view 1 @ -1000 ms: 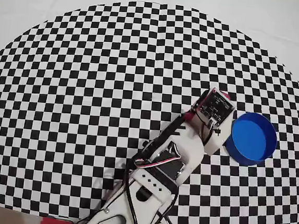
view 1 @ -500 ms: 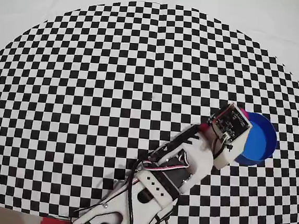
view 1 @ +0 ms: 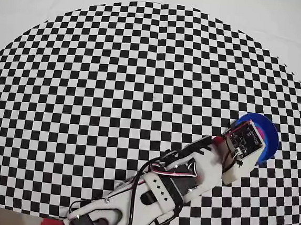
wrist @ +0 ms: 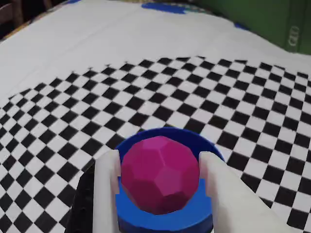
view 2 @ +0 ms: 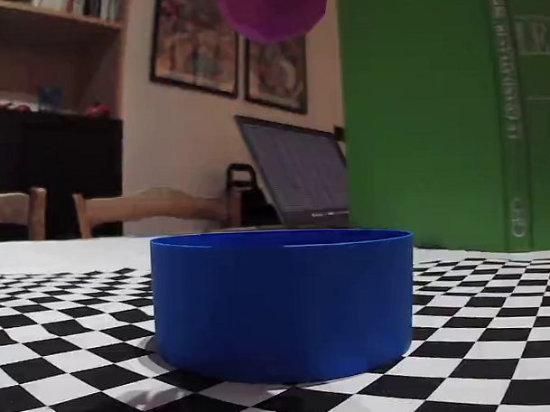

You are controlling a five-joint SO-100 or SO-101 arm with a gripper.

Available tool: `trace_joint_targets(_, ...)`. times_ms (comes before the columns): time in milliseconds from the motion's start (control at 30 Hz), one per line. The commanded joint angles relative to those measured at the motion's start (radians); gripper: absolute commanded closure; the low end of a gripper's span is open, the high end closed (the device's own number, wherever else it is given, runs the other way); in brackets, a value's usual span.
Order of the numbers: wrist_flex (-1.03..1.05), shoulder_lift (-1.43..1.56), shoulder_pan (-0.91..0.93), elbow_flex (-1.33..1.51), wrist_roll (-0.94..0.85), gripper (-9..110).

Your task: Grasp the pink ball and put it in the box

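Note:
The pink ball [wrist: 159,174] is a faceted magenta sphere held between my gripper's [wrist: 159,160] two white fingers [wrist: 106,184]. It hangs in the air directly over the round blue box [wrist: 160,221]. In the fixed view only the ball's underside [view 2: 271,12] shows at the top edge, well above the box [view 2: 283,301], and the gripper is out of frame. In the overhead view the wrist and its camera board cover the gripper [view 1: 253,141]. There a sliver of the ball [view 1: 268,134] and the box's rim [view 1: 255,120] show at the right.
The checkered mat [view 1: 142,90] spreads out to the left and back of the box. A tall green book [view 2: 453,118] stands behind the box in the fixed view. The arm's body [view 1: 154,192] reaches in from the bottom of the overhead view.

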Motion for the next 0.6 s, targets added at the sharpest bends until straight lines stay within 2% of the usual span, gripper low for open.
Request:
trace_joint_targets(0, -0.035, -0.037, 0.020, -0.028, -0.009, 101)
trace_joint_targets(567, -0.063, -0.137, 0.026, -0.072, -0.020, 101)
